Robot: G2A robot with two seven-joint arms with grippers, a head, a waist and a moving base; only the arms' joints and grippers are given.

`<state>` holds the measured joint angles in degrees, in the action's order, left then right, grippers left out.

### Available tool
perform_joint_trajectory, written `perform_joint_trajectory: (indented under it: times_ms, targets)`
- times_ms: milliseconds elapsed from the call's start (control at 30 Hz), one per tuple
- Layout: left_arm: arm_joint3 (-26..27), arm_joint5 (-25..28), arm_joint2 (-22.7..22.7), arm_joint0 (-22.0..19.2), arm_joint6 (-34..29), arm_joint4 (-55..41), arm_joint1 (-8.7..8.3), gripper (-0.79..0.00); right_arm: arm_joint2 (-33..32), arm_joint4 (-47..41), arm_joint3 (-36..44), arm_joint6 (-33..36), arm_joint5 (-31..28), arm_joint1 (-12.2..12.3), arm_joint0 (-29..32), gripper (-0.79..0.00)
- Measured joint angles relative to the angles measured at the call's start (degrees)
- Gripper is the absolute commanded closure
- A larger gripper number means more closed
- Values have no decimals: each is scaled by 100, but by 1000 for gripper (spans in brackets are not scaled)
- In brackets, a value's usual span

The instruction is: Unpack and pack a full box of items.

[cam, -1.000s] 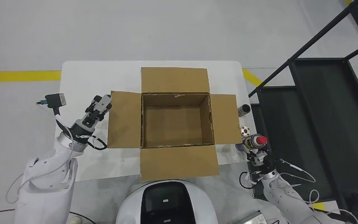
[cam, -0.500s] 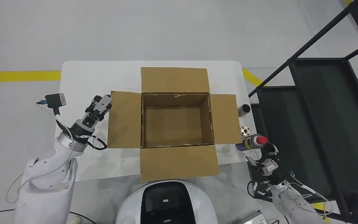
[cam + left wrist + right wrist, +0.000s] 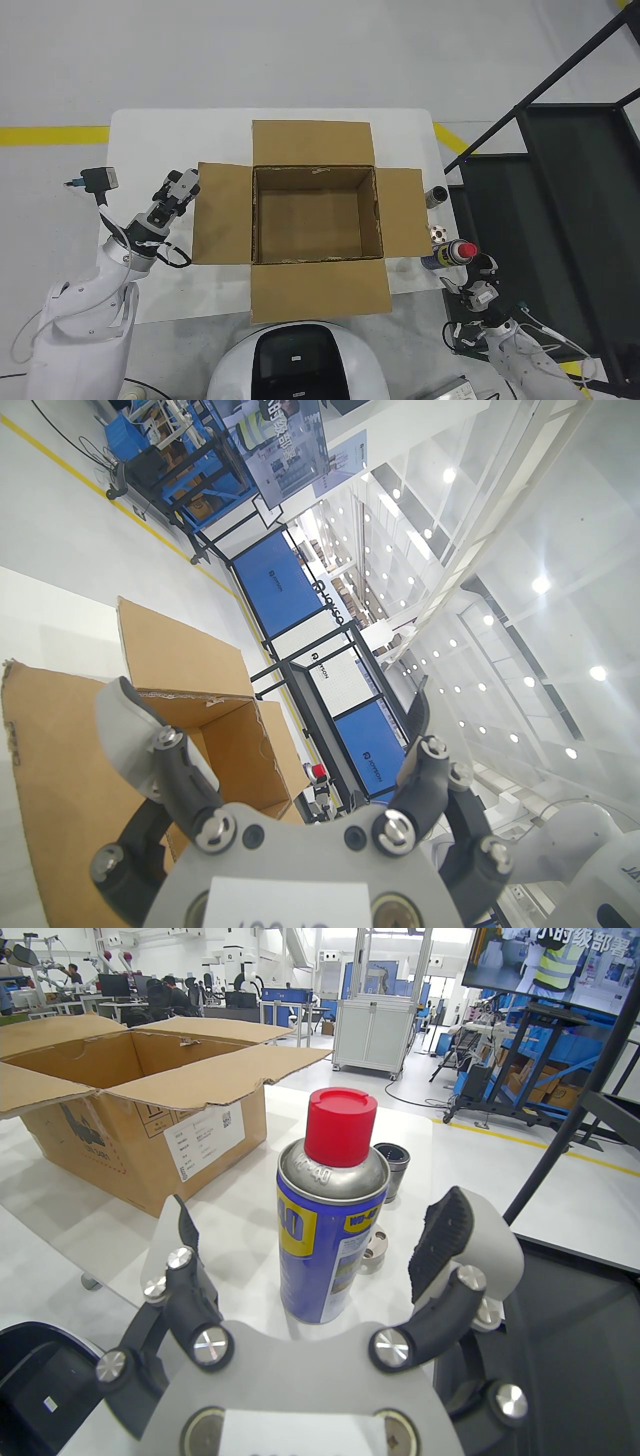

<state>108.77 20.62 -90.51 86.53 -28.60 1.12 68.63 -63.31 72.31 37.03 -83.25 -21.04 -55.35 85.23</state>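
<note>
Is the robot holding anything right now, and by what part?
Nothing is held. The right tool is open, with the can standing free before it; the left tool is open beside the box.

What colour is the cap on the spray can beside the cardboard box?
Red cap on a blue and yellow spray can; clearest in the right wrist view.

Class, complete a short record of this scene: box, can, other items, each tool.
Box: brown cardboard box, flaps open, empty, on white table.
Can: blue spray can, red cap, upright beside box.
Other items: dark metal cylinder, small round metal flange, near can.
Left tool: open, beside a box flap.
Right tool: open, facing can, not touching.
</note>
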Motion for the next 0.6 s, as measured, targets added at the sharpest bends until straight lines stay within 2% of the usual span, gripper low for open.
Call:
perform_joint_trajectory:
  times_ms: [100, 167, 333, 600]
  targets:
    - [0, 0, 0, 0, 0, 0, 0, -785, -15, -50, 17, 115, 84, -12, 3, -785]
    - [0, 0, 0, 0, 0, 0, 0, -785, -42, -177, 46, 485, 266, -45, 3, -785]
    - [0, 0, 0, 0, 0, 0, 0, -785, -3, -402, -20, 1020, 246, -149, -95, -785]
    - [0, 0, 0, 0, 0, 0, 0, -785, 131, -482, -226, 1362, 311, -329, -416, -785]
